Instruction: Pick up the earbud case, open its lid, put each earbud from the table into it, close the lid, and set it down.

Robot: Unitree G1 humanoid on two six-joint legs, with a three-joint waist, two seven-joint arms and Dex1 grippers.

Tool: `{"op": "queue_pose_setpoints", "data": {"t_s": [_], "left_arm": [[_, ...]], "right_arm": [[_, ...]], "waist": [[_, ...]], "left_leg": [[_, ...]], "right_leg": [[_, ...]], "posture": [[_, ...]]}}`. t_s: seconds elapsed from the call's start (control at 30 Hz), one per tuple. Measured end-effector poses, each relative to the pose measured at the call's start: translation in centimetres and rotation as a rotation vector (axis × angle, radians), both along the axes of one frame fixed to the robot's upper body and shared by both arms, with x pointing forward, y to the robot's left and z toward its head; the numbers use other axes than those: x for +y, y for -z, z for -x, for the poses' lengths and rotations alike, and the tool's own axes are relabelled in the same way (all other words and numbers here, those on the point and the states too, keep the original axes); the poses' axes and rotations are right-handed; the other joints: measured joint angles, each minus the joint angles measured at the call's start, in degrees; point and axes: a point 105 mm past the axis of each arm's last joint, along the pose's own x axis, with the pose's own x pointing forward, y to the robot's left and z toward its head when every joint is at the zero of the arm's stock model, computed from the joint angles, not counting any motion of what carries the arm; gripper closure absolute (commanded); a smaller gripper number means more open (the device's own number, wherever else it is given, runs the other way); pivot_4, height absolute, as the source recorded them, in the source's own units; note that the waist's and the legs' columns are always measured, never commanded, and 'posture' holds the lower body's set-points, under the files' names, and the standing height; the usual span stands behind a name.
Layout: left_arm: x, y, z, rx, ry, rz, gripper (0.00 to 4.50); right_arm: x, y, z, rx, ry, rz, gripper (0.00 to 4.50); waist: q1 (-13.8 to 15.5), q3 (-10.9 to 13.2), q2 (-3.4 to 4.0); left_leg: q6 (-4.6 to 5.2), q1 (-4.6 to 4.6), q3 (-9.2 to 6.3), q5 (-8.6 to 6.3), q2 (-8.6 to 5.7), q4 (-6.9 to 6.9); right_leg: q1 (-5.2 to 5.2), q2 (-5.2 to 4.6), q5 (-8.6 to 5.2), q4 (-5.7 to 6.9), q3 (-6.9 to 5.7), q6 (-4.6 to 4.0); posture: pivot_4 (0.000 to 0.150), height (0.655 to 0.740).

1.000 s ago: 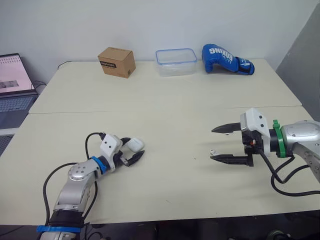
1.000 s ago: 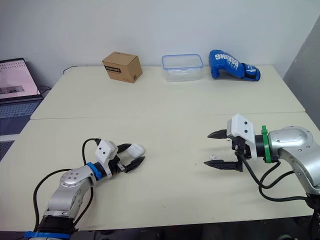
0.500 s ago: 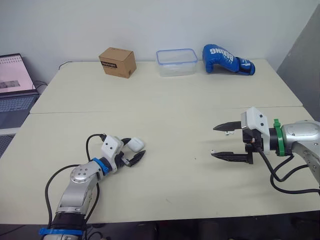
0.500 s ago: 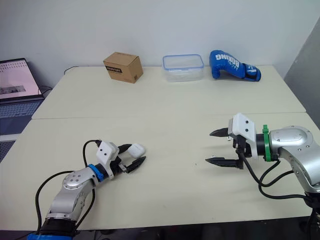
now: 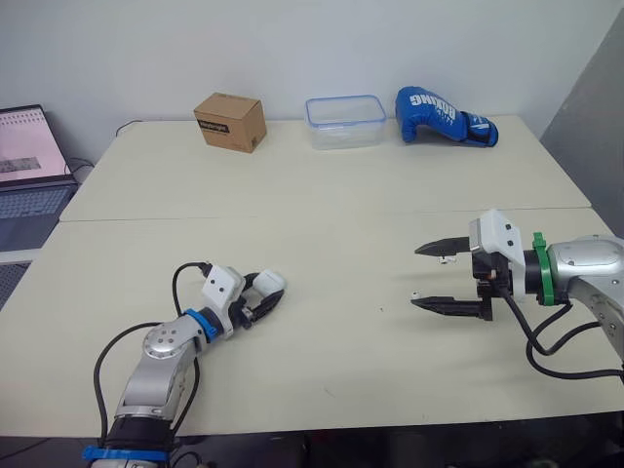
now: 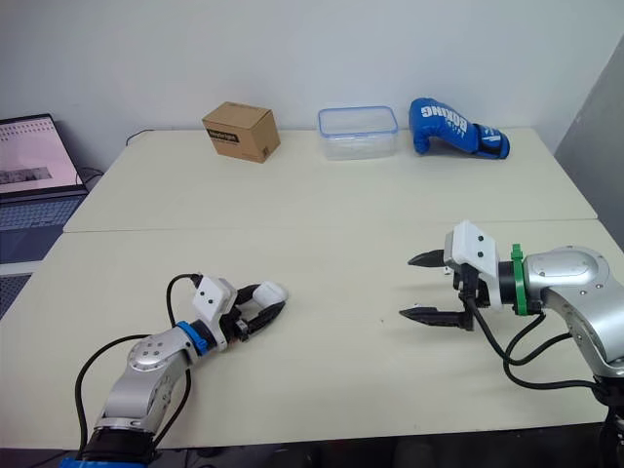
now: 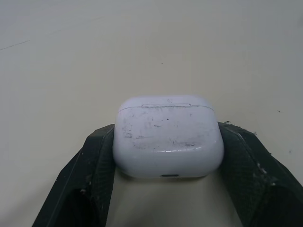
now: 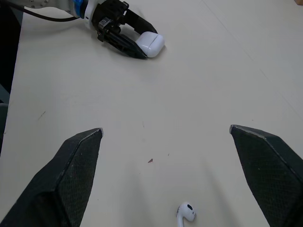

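We find the earbud case [image 7: 168,142] lying on the table [image 5: 322,214] toward the robot's left, its lid shut, the seam showing across the top. The left gripper [image 6: 265,304] is clenched on it, one black finger pressed to each side, and the case does not look lifted off the surface yet. So we judge the task to be at its very first step: grasp made, pick-up not done, and the lid, the loading, the closing and the setting down all left.

Well apart, on the robot's right, the right gripper [image 5: 416,278] hangs spread wide and holding nothing, low over the table. One earbud [image 8: 186,212] lies on the table between its fingers, touching neither. We are sure of that one earbud; a second is too small for us to confirm.

Along the far edge stand a cardboard box [image 5: 229,121], a clear plastic container [image 5: 343,121] and a blue boxing glove [image 5: 444,114], with a laptop [image 5: 24,166] off to the left.
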Motion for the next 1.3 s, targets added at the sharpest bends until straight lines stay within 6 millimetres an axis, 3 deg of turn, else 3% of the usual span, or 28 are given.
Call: {"op": "queue_pose_setpoints", "data": {"t_s": [0.23, 0.33, 0.5, 0.63, 0.7, 0.93, 1.3], "left_arm": [[0.0, -0.1, 0.1, -0.023, 0.007, -0.018, 1.72], [-0.4, -0.9, -0.2, -0.055, 0.036, -0.045, 1.72], [-2.1, -6.1, -1.8, -0.253, 0.152, -0.11, 1.72], [-4.8, -11.4, -2.2, -0.452, 0.31, -0.166, 1.72], [-6.2, -12.8, -1.8, -0.517, 0.401, -0.197, 1.72], [-8.6, -13.0, -1.2, -0.568, 0.602, -0.283, 1.72], [-11.0, -15.8, -0.9, -0.698, 0.712, -0.304, 1.72]], "right_arm": [[0.1, 0.0, -0.1, 0.011, 0.006, -0.002, 0.0], [0.6, -1.2, -0.4, 0.007, 0.0, -0.023, 0.0], [1.5, -3.7, -1.7, 0.037, 0.058, -0.09, 0.0], [2.9, -4.6, -2.5, 0.267, 0.103, -0.257, 0.0], [3.4, -4.6, -2.4, 0.401, 0.118, -0.318, 0.0], [4.8, -3.7, -2.6, 0.659, 0.176, -0.409, 0.0], [5.5, -3.6, -3.8, 0.777, 0.226, -0.498, 0.0]], "waist": [[-0.07, 0.0, 0.01], [-0.08, 0.04, -0.04], [-0.15, 0.06, -0.07], [-0.19, 0.06, -0.09], [-0.2, 0.06, -0.08], [-0.47, 0.06, -0.07], [-1.85, 0.06, -0.07]], "left_leg": [[0.0, 0.0, 0.01, 0.0, 0.0, 0.0], [0.0, -0.03, -0.01, 0.0, 0.01, 0.01], [-0.01, -0.09, -0.05, 0.01, 0.01, 0.0], [-0.02, -0.13, -0.06, 0.01, 0.01, 0.0], [-0.02, -0.13, -0.06, 0.01, 0.0, -0.02], [-0.02, -0.19, -0.07, 0.03, -0.02, 0.01], [-0.02, -0.2, -0.08, 0.03, -0.04, 0.01]], "right_leg": [[0.0, 0.0, 0.0, 0.0, 0.01, 0.0], [-0.03, 0.01, 0.01, 0.02, -0.01, -0.01], [-0.05, 0.01, 0.01, -0.04, -0.05, -0.01], [-0.09, 0.01, 0.02, -0.04, -0.05, -0.02], [-0.1, 0.01, 0.02, -0.07, -0.04, -0.03], [-0.26, 0.02, 0.04, 0.09, -0.01, -0.06], [-0.27, 0.02, 0.05, 0.09, -0.01, -0.05]], "posture": [[0.15, 0.7307], [0.15, 0.7307], [0.15, 0.7307], [0.15, 0.7307], [0.15, 0.7307], [0.15, 0.7307], [0.15, 0.7307]]}}
